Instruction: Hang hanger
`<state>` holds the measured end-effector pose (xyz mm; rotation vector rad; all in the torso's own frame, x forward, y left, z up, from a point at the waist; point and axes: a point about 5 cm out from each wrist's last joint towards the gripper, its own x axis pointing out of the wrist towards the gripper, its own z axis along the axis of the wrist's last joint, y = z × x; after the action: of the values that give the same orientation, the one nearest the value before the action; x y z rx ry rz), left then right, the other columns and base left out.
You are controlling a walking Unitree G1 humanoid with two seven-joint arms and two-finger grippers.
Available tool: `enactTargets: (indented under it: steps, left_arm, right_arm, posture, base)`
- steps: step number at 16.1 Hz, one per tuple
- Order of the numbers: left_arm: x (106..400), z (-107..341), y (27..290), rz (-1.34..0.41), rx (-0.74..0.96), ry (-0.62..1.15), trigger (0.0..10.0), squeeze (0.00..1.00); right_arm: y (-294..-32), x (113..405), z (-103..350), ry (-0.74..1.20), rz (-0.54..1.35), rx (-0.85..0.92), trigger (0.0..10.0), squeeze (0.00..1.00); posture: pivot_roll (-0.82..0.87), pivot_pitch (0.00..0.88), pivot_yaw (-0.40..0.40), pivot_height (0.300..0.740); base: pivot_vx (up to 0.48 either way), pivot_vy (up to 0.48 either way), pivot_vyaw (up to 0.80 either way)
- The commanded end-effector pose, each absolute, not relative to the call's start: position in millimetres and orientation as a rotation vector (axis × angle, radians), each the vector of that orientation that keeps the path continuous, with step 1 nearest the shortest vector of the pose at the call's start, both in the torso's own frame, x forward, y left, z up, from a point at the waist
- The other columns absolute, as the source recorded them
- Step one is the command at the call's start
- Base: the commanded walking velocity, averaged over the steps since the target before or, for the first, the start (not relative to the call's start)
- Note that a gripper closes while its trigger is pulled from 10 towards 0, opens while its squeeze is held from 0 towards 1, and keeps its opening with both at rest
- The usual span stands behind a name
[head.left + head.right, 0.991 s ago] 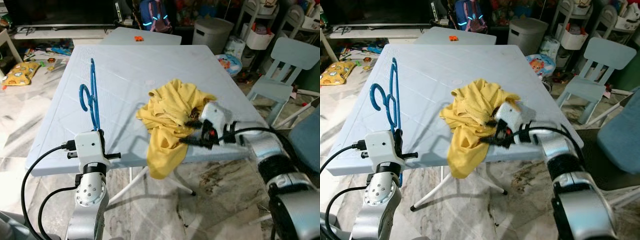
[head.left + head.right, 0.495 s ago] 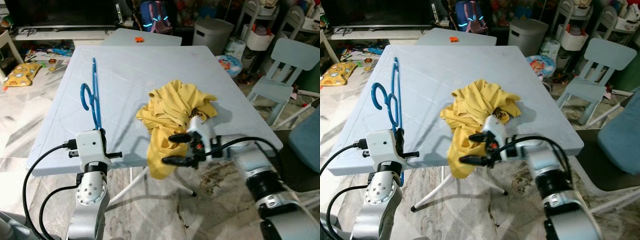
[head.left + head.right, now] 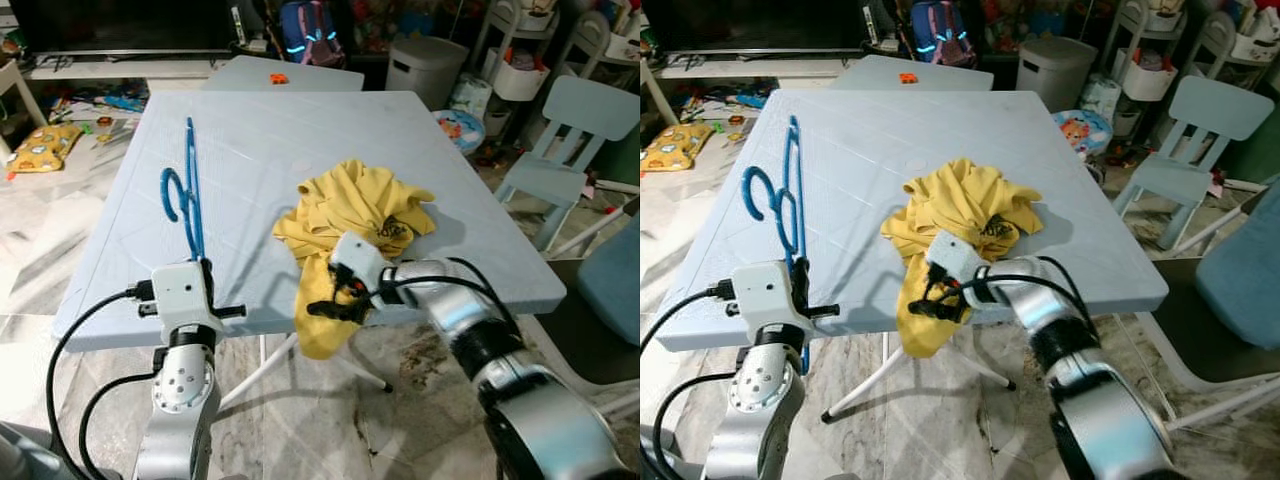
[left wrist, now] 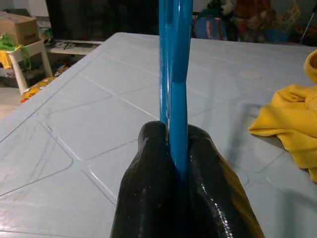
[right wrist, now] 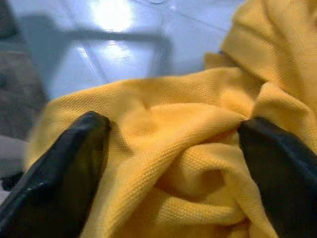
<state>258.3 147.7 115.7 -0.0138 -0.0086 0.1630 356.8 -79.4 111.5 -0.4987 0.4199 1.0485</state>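
Blue hanger (image 3: 185, 190) is held upright above the near-left part of the pale blue table (image 3: 250, 140), its hook curling toward the robot's left. It is gripped low down by the left gripper (image 4: 171, 163), whose two black fingers (image 4: 148, 193) are clenched on the hanger's blue bar, as the left wrist view shows plainly. The left arm rises from below the table's near edge.

A crumpled yellow shirt (image 3: 350, 215) lies on the near-right part of the table, with one fold draped over the near edge and hanging down. The right gripper (image 3: 335, 298) is placed at that edge, against the hanging fold. In the right wrist view its fingers (image 5: 59, 168) are spread wide apart with yellow cloth bunched between them; whether the cloth is being touched by both fingertips cannot be told for certain, as that view is blurred.

Hanger and shirt are well apart on the tabletop. Beyond the table a pale blue chair (image 3: 575, 130), a grey bin (image 3: 425, 65) and a backpack (image 3: 305, 30) are seen on a cluttered floor.
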Motion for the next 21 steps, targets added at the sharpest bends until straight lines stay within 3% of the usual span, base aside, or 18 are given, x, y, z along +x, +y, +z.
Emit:
enactTargets:
  steps: [1,5,10,12,13,15,17,18,19,20,21]
  left_arm:
    - [256,120,148,0.172,-0.01,-0.021,10.0,0.0]
    - [254,120,149,0.187,-0.011,-0.019,10.0,0.0]
    - [254,121,151,0.215,-0.009,-0.026,10.0,0.0]
    - [253,122,155,0.231,-0.002,-0.031,10.0,0.0]
    - [252,123,158,0.248,0.007,-0.034,10.0,0.0]
    - [252,124,160,0.256,0.012,-0.035,10.0,0.0]
    - [252,124,160,0.258,0.015,-0.035,10.0,0.0]
    - [252,124,159,0.255,0.015,-0.038,10.0,0.0]
    - [252,125,158,0.253,0.015,-0.039,10.0,0.0]
    - [253,125,157,0.249,0.012,-0.041,10.0,0.0]
    - [253,124,156,0.243,0.01,-0.039,10.0,0.0]
  right_arm:
    - [-87,364,114,0.427,0.971,-0.586,10.0,1.0]
    - [-90,378,123,0.38,0.827,-0.748,10.0,1.0]
    - [-50,385,140,0.22,0.75,-0.893,10.0,1.0]
    - [-32,387,153,0.153,0.687,-0.843,10.0,1.0]
    - [-20,391,172,0.064,0.601,-0.765,10.0,0.91]
    - [-12,396,195,-0.019,0.508,-0.652,10.0,0.87]
    - [-2,399,229,-0.158,0.459,-0.518,10.0,0.29]
    - [-3,400,234,-0.166,0.47,-0.481,10.0,0.19]
    - [-5,400,235,-0.167,0.475,-0.465,10.0,0.19]
    - [-10,402,233,-0.141,0.496,-0.427,10.0,0.0]
    - [-27,404,225,-0.109,0.531,-0.433,10.0,0.0]
  posture:
    - [0.07,0.0,-0.065,0.74]
    - [0.08,0.0,-0.082,0.74]
    - [0.11,0.0,-0.112,0.74]
    - [0.13,0.0,-0.122,0.74]
    - [0.14,0.0,-0.126,0.74]
    - [0.15,0.0,-0.126,0.74]
    - [0.15,0.0,-0.126,0.74]
    - [0.15,0.0,-0.126,0.74]
    - [0.15,0.0,-0.126,0.74]
    - [0.14,0.0,-0.124,0.74]
    - [0.13,0.0,-0.12,0.74]
  base:
    - [0.0,0.0,0.0]
    - [0.0,0.0,0.0]
    - [0.0,0.0,0.0]
    - [0.0,0.0,0.0]
    - [0.0,0.0,0.0]
    - [0.0,0.0,0.0]
    - [0.0,0.0,0.0]
    - [0.0,0.0,0.0]
    - [0.0,0.0,0.0]
    - [0.0,0.0,0.0]
    - [0.0,0.0,0.0]
